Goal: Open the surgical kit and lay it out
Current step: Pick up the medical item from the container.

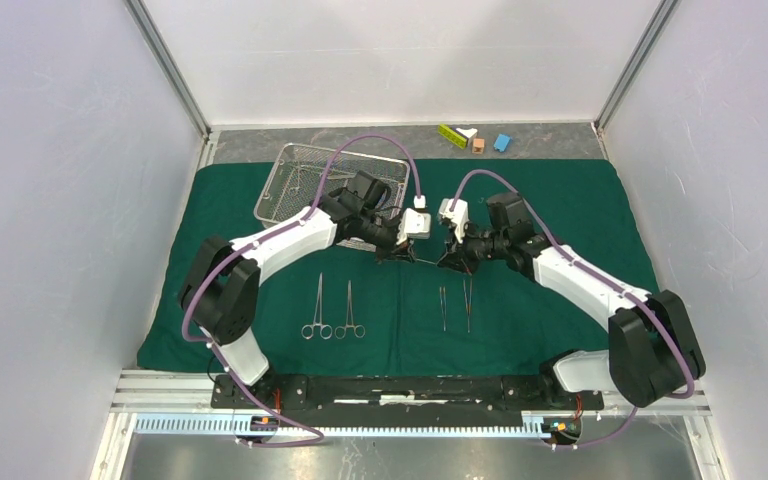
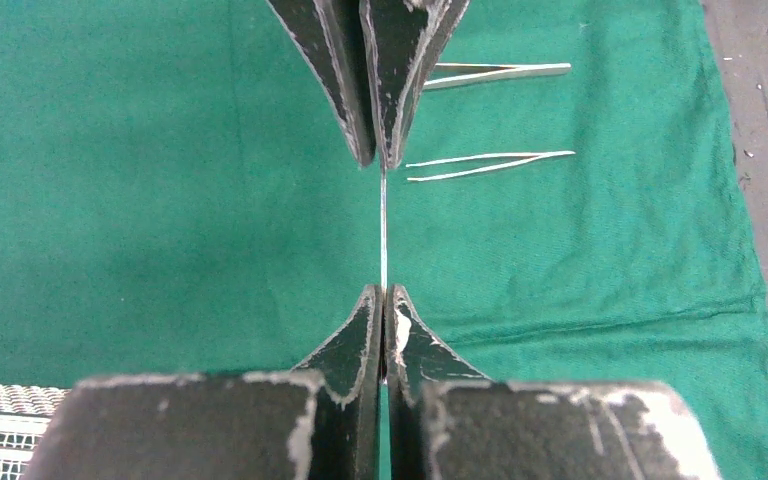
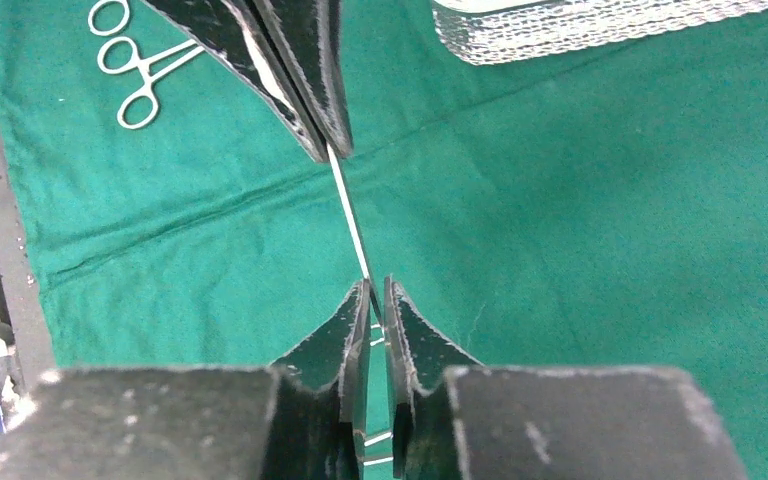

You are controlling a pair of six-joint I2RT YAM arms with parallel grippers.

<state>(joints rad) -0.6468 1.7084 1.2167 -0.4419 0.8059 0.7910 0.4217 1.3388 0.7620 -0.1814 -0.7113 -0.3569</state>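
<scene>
Currently left claw [image 2: 382, 292] is clamped on one end of a slim steel instrument [image 2: 383, 230]. Its long axis runs straight ahead into the right claw [image 3: 378, 288], above the green cloth [image 2: 160, 200]. Right jaws sit a hair apart around it; grip unclear. No legible markings.

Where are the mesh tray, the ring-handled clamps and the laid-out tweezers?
mesh tray [image 1: 295, 180]: top view, bare mesh floor.
ring-handled clamps [image 1: 318, 298]: top view, left clamp's shaft.
tweezers [image 2: 545, 155]: left wrist view, lower pair, near joined end.
</scene>
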